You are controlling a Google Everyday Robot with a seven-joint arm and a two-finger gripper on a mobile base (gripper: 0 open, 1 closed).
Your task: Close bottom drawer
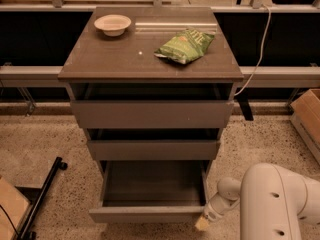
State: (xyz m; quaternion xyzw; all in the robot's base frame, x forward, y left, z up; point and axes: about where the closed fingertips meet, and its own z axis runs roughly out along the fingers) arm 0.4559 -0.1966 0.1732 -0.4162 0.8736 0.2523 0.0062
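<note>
Camera view: looked down from the front at a small cabinet [150, 64] on a speckled floor [50, 144].
Bottom drawer [150, 214]: was pulled far out toward the camera, lowest of the three, with its plain inside showing and nothing seen in it.
Middle drawer [152, 149]: stuck out only a little, right above the bottom one.
Top drawer [151, 114]: stuck out a little too, just under the cabinet top.
Cabinet top: held a small bowl [112, 24] at the back left and a green snack bag [186, 45] toward the right.
Gripper [202, 224]: sat low, at the end of the white arm [280, 204], just beside the front right corner of the bottom drawer. Looked very close to the front panel, but touching or not could not be told.
Gripper open or closed: could not be told.
Step in hand: closing the bottom drawer, it seemed, but whether lining up against its front or already pushing could not be told. Push not done yet, drawer wide open.
Next move: would likely need a straight, steady push on the front panel, back toward the cabinet, until flat with the other fronts.
Care needed: pushing only at the corner could maybe twist the drawer and make it stick, so nearer the middle of the panel might work better. Should press on the lowest front only, not the middle one.
</note>
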